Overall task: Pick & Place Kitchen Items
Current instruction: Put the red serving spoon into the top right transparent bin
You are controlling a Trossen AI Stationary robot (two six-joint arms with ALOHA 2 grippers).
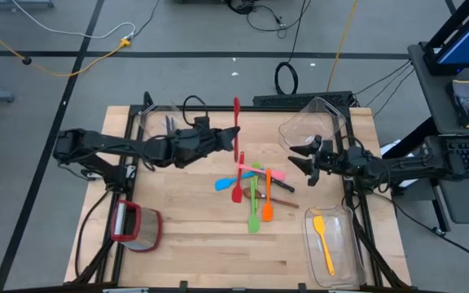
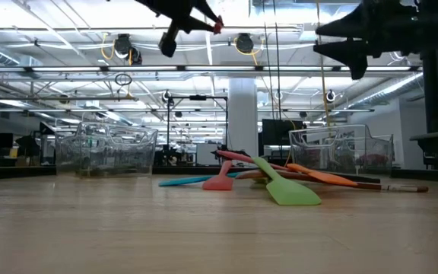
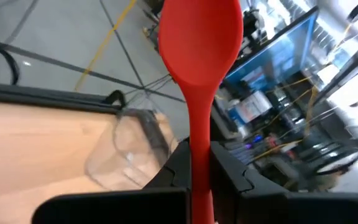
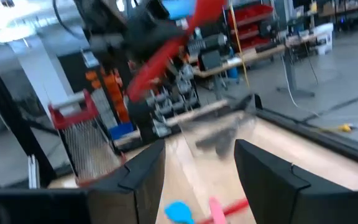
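Note:
My left gripper [image 1: 228, 140] is shut on a red spoon [image 1: 237, 129], held above the table just beyond the pile; the spoon's bowl [image 3: 197, 37] fills the left wrist view. The other kitchen items, pink, blue, green, orange and red spatulas and spoons [image 1: 255, 191], lie crossed in a pile at the table's middle [image 2: 280, 183]. My right gripper [image 1: 300, 160] hovers open to the right of the pile, with nothing between its fingers [image 4: 197, 171]. My left gripper pinches the red spoon's handle [image 3: 201, 155] between its two fingers [image 3: 235, 174], below the bowl. The fingers come level from the table's left and lie across the handle. The spoon is lifted clear of the table, its bowl end toward the far edge.
A clear bin [image 1: 159, 122] with dark knives stands at the far left, another clear bin [image 1: 316, 124] at the far right. A third clear bin [image 1: 332, 244] at the near right holds a yellow spatula. A red-rimmed container [image 1: 137, 228] lies near left.

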